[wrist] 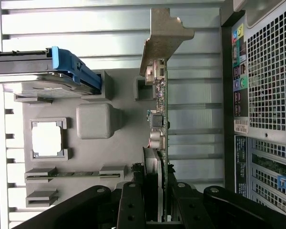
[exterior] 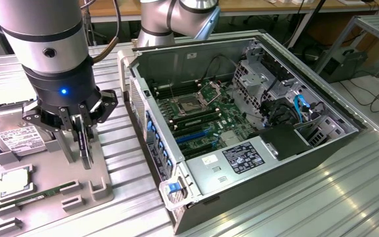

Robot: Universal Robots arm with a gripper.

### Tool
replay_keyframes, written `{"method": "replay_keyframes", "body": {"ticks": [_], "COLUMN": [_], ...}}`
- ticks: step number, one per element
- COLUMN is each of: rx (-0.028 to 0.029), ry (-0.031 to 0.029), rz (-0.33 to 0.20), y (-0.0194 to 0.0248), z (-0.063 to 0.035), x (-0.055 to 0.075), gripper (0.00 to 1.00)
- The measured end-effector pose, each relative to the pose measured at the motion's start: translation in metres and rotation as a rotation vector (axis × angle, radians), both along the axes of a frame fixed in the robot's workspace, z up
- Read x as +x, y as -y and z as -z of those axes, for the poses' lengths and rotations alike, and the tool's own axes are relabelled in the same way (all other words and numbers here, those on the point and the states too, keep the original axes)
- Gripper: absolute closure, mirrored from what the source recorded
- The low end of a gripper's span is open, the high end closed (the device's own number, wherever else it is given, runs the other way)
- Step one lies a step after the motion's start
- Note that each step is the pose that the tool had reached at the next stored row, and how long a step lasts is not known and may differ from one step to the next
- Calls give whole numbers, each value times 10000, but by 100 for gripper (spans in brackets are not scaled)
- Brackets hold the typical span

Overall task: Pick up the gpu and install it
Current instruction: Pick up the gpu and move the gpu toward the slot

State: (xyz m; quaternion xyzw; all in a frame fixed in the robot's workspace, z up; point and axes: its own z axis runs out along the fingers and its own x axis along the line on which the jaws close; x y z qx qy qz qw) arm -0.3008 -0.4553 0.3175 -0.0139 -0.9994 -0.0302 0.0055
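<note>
Gripper: the gripper hangs over the grey holder tray and pinches the gpu between its two fingers, one on each face of the card.
Gpu: the card stands on edge, thin and dark, over the tray near the table edge on the exterior view's left. Its silver bracket points away from the gripper. Whether it is clear of its slot cannot be told.
Handling: it looks light and stiff but fragile, with bare components and a fan on the same face. Squeezing hard or twisting risks damage.
Hold point: the flat faces near the fan end, where the fingers sit, seem the safest purchase, well away from the bracket.
Edges: the tray's raised blocks stand just beside the card. The hard drive, processor and memory stick lie near it.
Open room: bare ribbed table lies between the tray and the open computer case. The case wall rises as a lip in front of the motherboard.
</note>
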Motion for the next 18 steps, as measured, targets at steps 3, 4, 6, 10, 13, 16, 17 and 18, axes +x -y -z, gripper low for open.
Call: {"method": "replay_keyframes", "body": {"ticks": [3, 4, 6, 10, 13, 16, 17, 18], "rx": [-2, -2, -3, -1, -3, -3, -3, -2], "ry": [1, 2, 1, 4, 2, 2, 2, 2], "rz": [0, 0, 0, 0, 0, 0, 0, 0], "y": [0, 0, 0, 0, 0, 0, 0, 0], "z": [-14, -19, -31, -47, -56, -60, -62, -64], "x": [1, 1, 2, 2, 2, 2, 2, 2], "gripper": [72, 72, 72, 72, 72, 72, 72, 72]}}
